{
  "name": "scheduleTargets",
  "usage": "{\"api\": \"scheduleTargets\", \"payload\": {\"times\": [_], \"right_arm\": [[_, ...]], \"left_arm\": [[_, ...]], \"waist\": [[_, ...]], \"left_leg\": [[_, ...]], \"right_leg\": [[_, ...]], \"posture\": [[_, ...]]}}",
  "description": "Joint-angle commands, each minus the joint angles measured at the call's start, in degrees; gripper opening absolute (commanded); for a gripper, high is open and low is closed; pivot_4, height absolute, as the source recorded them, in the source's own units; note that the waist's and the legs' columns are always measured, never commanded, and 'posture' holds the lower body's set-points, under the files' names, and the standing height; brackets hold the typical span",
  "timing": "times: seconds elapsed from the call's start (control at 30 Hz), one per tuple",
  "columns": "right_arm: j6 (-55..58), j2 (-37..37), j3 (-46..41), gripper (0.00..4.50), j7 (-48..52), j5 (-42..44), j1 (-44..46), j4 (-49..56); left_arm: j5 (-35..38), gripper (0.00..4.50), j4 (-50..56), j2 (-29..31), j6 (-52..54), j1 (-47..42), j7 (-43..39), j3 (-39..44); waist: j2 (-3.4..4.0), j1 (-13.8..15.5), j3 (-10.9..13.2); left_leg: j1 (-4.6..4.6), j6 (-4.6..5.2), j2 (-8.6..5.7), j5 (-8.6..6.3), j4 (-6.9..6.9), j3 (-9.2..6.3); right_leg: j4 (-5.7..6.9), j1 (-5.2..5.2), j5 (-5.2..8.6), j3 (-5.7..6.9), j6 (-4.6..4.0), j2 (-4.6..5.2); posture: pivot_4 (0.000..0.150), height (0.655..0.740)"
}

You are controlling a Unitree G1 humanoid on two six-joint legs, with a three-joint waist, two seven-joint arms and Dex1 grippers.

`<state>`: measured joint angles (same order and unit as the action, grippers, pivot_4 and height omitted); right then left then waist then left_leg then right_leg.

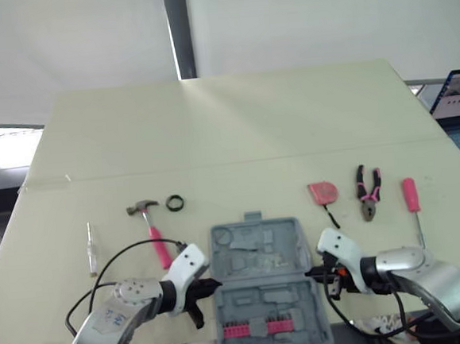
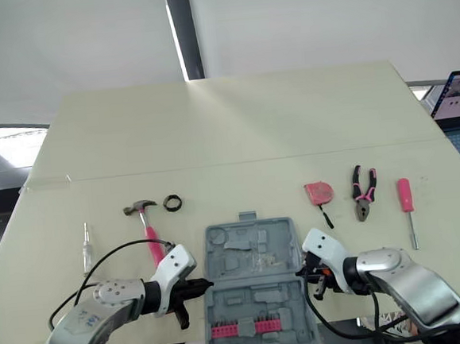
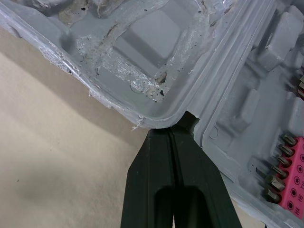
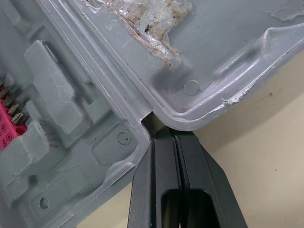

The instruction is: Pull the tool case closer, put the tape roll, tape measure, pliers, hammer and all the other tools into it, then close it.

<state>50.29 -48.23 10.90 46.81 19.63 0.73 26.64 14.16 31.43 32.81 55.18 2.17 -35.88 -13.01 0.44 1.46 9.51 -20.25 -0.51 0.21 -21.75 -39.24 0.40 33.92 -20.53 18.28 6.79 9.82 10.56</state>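
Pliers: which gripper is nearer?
Right. The right gripper is at the tool case's side toward the pliers; the left gripper is at its far side, the whole case between.

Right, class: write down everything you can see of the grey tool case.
The tool case is grey moulded plastic, lying open flat on the cream table at its near edge. The lid half, with a handle, lies farther away and looks scuffed; the nearer half holds a pink strip of bits. Other recesses look empty. The left gripper and right gripper, jaws shut, touch its hinge line on either side.
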Motion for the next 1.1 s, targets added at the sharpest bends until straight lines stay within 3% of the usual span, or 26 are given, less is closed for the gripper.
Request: {"api": "scheduleTargets", "payload": {"times": [0.03, 0.43, 0.67, 0.9, 1.1], "right_arm": [[-0.29, -0.37, -0.58, 0.04, 0.30, 0.56, -0.45, 1.54], [-1.48, -1.50, -2.73, 0.04, 0.29, 0.32, -1.47, -0.19], [-4.02, -3.49, -7.36, 0.04, 1.09, 0.38, -3.22, -1.55], [-9.35, -5.78, -19.45, 0.04, 5.57, 4.73, -9.26, 0.47], [-12.66, -4.99, -29.47, 0.04, 10.52, 9.64, -16.59, 3.20]], "left_arm": [[1.01, 0.05, 2.18, 0.71, 0.26, 1.05, 0.13, -0.67], [0.25, 0.05, 0.62, 3.75, -1.71, 1.03, 0.71, 1.50], [3.28, 0.05, 1.74, 5.10, -2.09, 2.09, -0.39, 7.21], [10.54, 0.05, 5.12, -0.31, -20.94, 8.40, -4.32, 24.07], [13.99, 0.05, 8.24, -1.10, -28.53, 19.67, -8.92, 30.27]], "waist": [[0.00, 0.00, 0.00], [0.00, -0.01, 0.00], [0.00, -0.03, 0.00], [-0.02, 0.08, 0.01], [-0.06, 0.03, 0.03]], "left_leg": [[0.00, 0.00, 0.00, 0.00, 0.00, 0.00], [0.00, 0.00, 0.00, 0.00, 0.00, 0.00], [0.00, 0.00, 0.01, 0.00, 0.00, 0.00], [-0.02, 0.00, 0.02, 0.00, 0.00, 0.01], [0.02, 0.01, 0.04, -0.01, 0.04, 0.04]], "right_leg": [[0.00, 0.00, 0.00, 0.00, 0.00, 0.00], [0.00, 0.00, 0.00, 0.00, 0.00, 0.00], [-0.01, 0.00, 0.00, 0.01, 0.00, 0.00], [-0.07, 0.02, 0.00, 0.01, 0.00, 0.00], [-0.10, 0.08, 0.00, 0.04, 0.00, 0.00]], "posture": [[0.150, 0.7373], [0.150, 0.7373], [0.150, 0.7373], [0.150, 0.7373], [0.150, 0.7373]]}}
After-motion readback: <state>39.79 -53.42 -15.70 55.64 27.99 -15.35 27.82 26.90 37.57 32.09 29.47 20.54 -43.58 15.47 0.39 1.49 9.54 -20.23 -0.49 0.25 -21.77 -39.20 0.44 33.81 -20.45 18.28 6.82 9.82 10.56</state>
